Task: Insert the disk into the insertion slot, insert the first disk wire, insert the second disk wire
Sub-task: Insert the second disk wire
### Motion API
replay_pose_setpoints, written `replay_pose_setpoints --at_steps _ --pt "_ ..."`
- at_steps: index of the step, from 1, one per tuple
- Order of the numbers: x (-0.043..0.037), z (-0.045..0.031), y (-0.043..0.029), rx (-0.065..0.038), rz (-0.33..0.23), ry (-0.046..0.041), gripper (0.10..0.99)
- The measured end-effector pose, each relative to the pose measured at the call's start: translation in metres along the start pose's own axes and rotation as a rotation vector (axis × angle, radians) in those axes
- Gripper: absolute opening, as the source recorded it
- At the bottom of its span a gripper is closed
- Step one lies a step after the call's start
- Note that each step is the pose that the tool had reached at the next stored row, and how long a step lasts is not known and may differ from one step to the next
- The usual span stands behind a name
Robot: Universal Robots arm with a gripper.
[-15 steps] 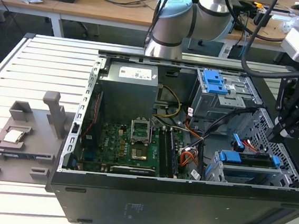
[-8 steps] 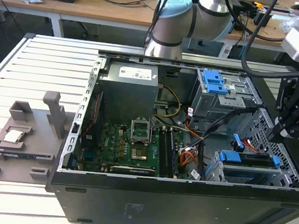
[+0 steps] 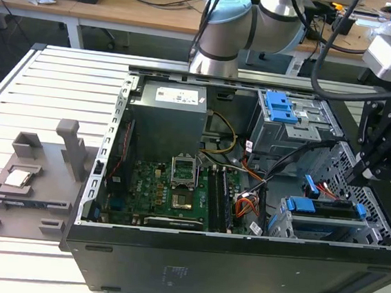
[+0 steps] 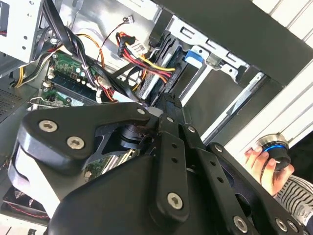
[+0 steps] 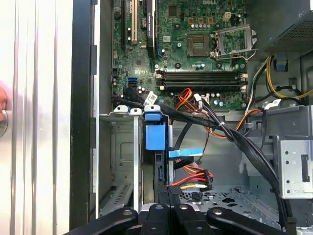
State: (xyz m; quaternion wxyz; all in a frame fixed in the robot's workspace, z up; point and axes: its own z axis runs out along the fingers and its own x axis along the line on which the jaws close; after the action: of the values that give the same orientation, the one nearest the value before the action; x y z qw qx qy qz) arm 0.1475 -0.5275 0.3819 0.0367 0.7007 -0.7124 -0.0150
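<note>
One of your three steps looks done: the disk sits inside the insertion slot, in the corner of the case toward the exterior view's lower right. Its blue carrier caps the end facing the motherboard. I judge you are on the wire work now. Your gripper hangs just beside the disk's other end with its jaws drawn together; I cannot tell whether they pinch anything. A red, yellow and black power plug and a flat blue cable lie close against the disk's side, but you cannot confirm from these views that either is seated. The disk stands on its thin edge, its long axis running along the exterior view's left to right, parallel to the case's near wall. Seating a plug calls for squaring it to its socket and pressing straight in, without dragging the neighbouring wires.
</note>
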Motion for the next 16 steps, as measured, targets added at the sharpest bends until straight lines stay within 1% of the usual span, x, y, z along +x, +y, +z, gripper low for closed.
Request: replay_pose_setpoints --at_steps 1,4,5,7,8,10,12,14,15,16 --pt "0.0000 0.0001 0.0014 0.000 0.000 0.0000 0.106" --pt "0.0002 0.0007 0.0097 0.000 0.000 0.0000 0.106" --pt "0.0002 0.0010 0.0139 0.000 0.000 0.0000 0.106" --pt "0.0003 0.0012 0.0168 0.000 0.000 0.0000 0.106" --pt "0.0003 0.0015 0.0213 0.000 0.000 0.0001 0.106" --pt "0.0004 0.0020 0.0253 0.000 0.000 0.0000 0.106" --pt "0.0002 0.0029 0.0318 0.000 0.000 0.0000 0.106" --pt "-0.0039 0.0034 0.0349 0.000 0.000 -0.0001 0.106" --pt "-0.0083 0.0033 0.0355 0.000 0.000 0.0001 0.106" --pt "-0.0188 0.0033 0.0361 0.000 0.000 0.0000 0.106"
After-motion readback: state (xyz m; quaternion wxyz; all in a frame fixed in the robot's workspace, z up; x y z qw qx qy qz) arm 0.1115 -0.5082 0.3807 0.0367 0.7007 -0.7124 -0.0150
